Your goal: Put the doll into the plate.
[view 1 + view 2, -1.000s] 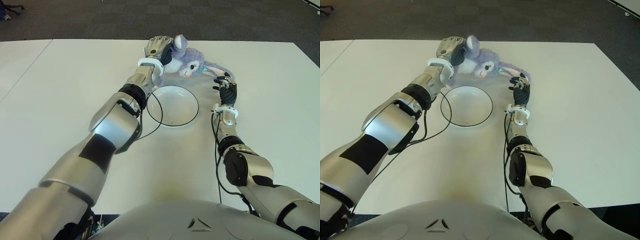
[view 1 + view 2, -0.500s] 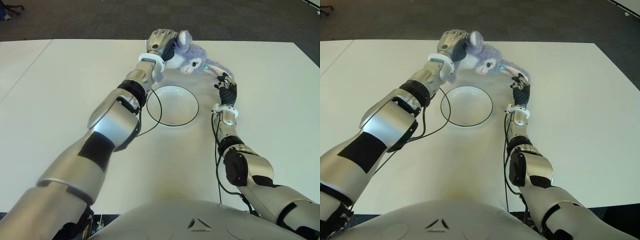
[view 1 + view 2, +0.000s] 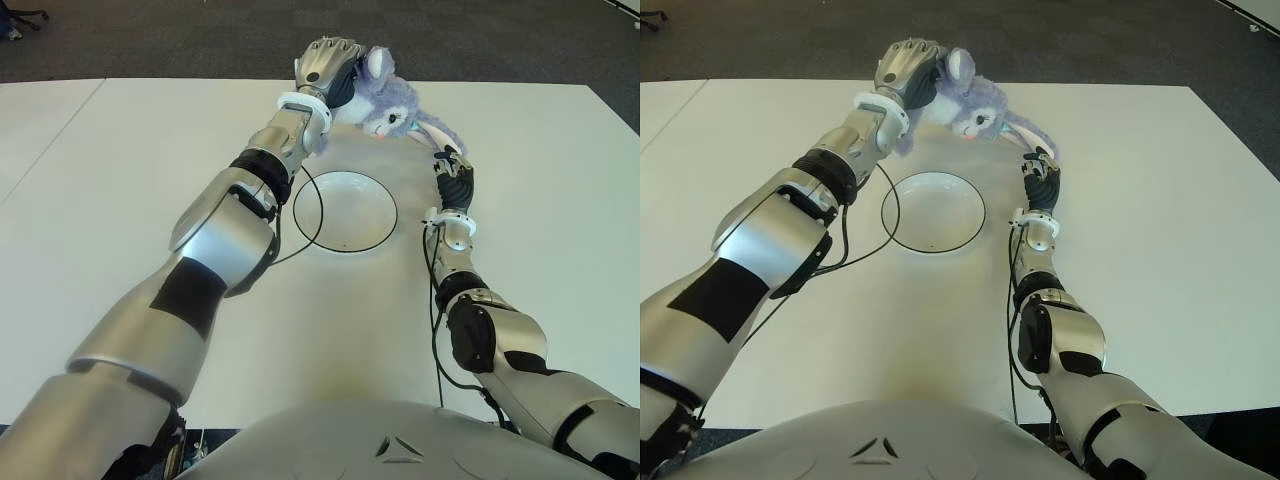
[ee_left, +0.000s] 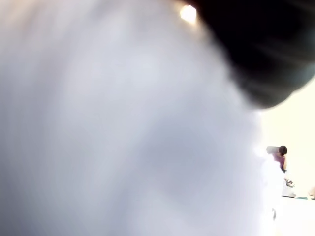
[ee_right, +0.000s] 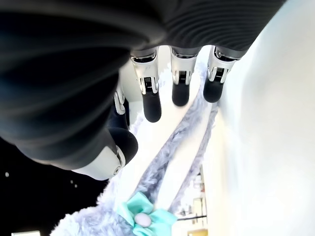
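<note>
Gripping doll (image 3: pixel 385 100): left hand (image 3: pixel 328 62)

**White counter, one plate**

A broad white counter (image 3: pixel 120 170) stood on dark carpet (image 3: pixel 200 40). A shallow white plate (image 3: pixel 345 211) with a dark rim lay flat near its middle, and a thin black cable (image 3: pixel 318 215) curved beside the plate.

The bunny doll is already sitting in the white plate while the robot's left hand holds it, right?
Not quite. The left hand does hold the bunny doll, but the left eye view shows it up at the far side of the table, beyond the white plate, which has nothing in it. The right hand shows open beside the doll's ear.
</note>
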`<state>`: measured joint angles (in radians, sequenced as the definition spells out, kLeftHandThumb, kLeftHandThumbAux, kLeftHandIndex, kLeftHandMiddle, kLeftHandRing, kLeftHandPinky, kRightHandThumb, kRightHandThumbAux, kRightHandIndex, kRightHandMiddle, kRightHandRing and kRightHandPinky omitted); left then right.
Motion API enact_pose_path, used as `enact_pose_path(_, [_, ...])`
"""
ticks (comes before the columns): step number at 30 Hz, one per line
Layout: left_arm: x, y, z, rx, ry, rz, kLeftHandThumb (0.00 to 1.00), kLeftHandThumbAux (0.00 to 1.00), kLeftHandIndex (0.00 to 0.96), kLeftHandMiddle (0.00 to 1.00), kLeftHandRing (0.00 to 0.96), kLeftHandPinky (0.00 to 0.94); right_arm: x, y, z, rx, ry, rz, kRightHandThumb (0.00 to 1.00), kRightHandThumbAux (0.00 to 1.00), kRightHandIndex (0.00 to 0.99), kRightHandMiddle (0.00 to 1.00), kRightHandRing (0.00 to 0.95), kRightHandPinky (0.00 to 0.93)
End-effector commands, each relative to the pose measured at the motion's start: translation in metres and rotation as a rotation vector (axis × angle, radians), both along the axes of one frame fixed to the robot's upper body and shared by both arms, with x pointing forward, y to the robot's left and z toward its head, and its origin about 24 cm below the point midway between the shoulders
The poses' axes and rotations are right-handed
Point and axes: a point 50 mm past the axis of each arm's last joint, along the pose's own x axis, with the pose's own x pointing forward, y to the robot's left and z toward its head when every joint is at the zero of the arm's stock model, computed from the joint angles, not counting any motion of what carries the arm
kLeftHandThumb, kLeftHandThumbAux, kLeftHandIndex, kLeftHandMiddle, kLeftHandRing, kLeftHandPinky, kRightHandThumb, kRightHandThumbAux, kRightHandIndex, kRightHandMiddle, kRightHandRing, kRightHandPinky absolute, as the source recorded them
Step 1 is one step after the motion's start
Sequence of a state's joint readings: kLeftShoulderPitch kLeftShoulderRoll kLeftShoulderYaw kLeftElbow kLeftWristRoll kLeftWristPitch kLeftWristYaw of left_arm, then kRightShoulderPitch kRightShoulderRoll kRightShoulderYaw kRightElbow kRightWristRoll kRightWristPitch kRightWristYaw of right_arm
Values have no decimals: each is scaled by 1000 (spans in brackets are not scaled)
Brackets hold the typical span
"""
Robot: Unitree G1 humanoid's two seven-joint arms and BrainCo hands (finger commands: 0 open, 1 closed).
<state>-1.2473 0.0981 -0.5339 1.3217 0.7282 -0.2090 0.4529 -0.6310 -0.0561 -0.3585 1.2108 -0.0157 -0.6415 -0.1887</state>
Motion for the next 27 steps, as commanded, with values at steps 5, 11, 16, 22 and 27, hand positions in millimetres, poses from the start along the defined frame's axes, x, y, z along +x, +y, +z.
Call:
enact_pose_path(5, [-2,-1,23,-20,-130,-77,725,699,441,811,806,823,-91,25,-108,120,503,-6,714,725,416,147,39,20])
enact_pose_path(11, [-4,3,23,-19,-151,-118,727,698,441,811,807,829,-90,25,-107,120,501,-8,714,724,416,145,35,24])
enact_pose_path(16, [-7,11,22,-16,-180,-142,730,698,441,820,813,836,-89,24,-107,111,505,-7,713,725,415,142,30,9])
enact_pose_path(22, [-9,17,27,-15,-217,-159,731,698,441,829,820,845,-89,24,-107,110,511,-7,714,725,416,141,26,15])
enact_pose_path(27, [-10,25,33,-25,-247,-163,731,699,441,834,826,849,-88,23,-107,120,507,-4,715,725,416,141,30,26])
